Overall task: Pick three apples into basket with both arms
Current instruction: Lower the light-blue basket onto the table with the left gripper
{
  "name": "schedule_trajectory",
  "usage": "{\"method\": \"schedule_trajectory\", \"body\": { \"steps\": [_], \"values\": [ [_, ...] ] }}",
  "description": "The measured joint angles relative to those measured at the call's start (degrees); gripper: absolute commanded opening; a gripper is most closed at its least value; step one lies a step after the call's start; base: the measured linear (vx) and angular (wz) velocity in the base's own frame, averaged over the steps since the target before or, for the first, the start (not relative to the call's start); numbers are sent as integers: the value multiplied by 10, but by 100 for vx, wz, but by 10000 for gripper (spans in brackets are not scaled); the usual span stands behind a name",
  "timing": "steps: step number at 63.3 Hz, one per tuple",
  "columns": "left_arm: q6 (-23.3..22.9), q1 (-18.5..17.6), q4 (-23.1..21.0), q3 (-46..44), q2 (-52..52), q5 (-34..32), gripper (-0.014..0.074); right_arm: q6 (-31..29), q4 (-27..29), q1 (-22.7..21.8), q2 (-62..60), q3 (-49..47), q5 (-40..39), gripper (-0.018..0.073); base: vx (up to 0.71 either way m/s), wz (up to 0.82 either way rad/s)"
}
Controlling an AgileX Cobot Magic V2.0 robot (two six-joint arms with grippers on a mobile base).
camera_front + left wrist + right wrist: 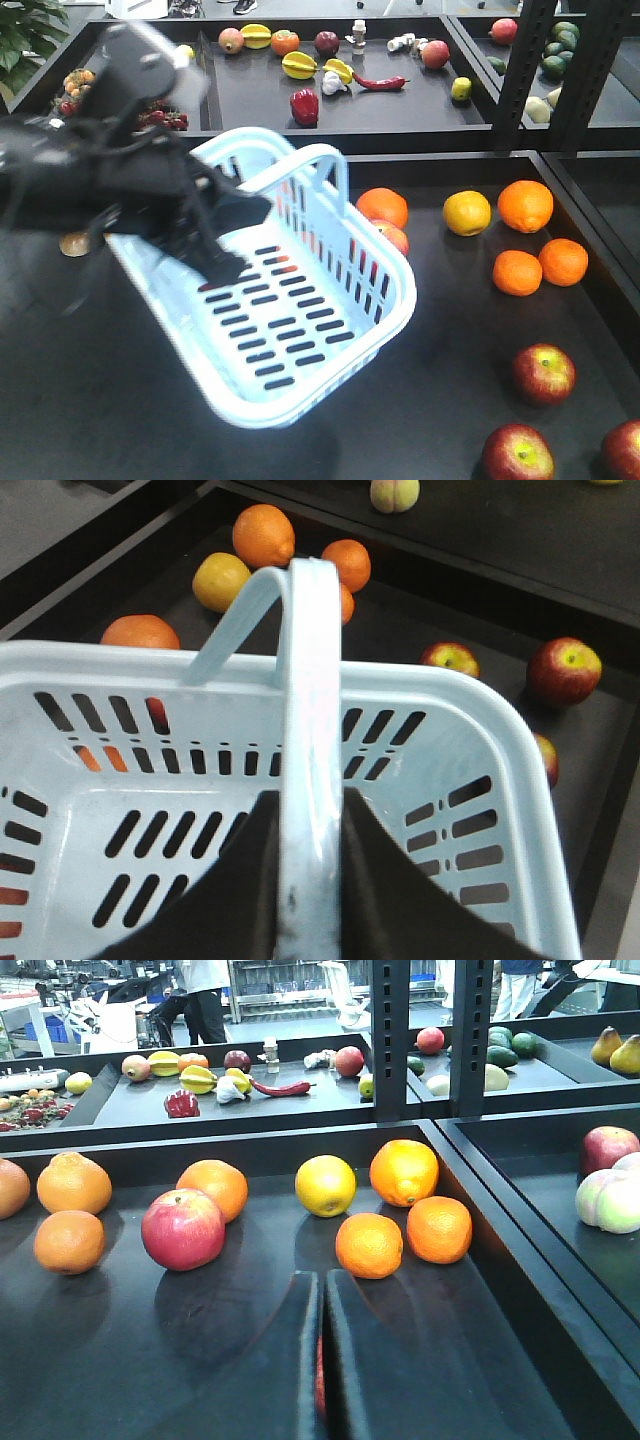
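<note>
Front view: basket (400,290) empty, zero of three apples (543,372) in; left gripper (310,800) clamped on handle (312,680), right gripper (322,1280) closed

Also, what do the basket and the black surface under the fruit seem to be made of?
The basket looks like moulded plastic, pale blue and slightly glossy: thin walls, neat slots, rounded rim. The black surface is smooth, with a soft sheen and dim reflections; coated metal or plastic, I cannot tell which.
</note>
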Motion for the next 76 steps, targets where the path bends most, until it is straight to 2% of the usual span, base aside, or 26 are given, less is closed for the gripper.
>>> {"method": "schedule_trajectory", "body": {
  "steps": [16,25,39,56,65,76],
  "values": [
    [48,0,-4,-106,162,84,-6,0,0,0,0,0,0,-5,0,0],
    [87,0,-44,-138,224,95,-6,0,0,0,0,0,0,-5,0,0],
    [154,0,-105,-146,264,95,-2,0,0,0,0,0,0,-5,0,0],
    [162,0,-106,-146,288,90,18,0,0,0,0,0,0,-5,0,0],
    [164,0,-107,-150,288,83,71,0,0,0,0,0,0,-5,0,0],
    [164,0,-108,-150,288,74,218,0,0,0,0,0,0,-5,0,0]
  ]
}}
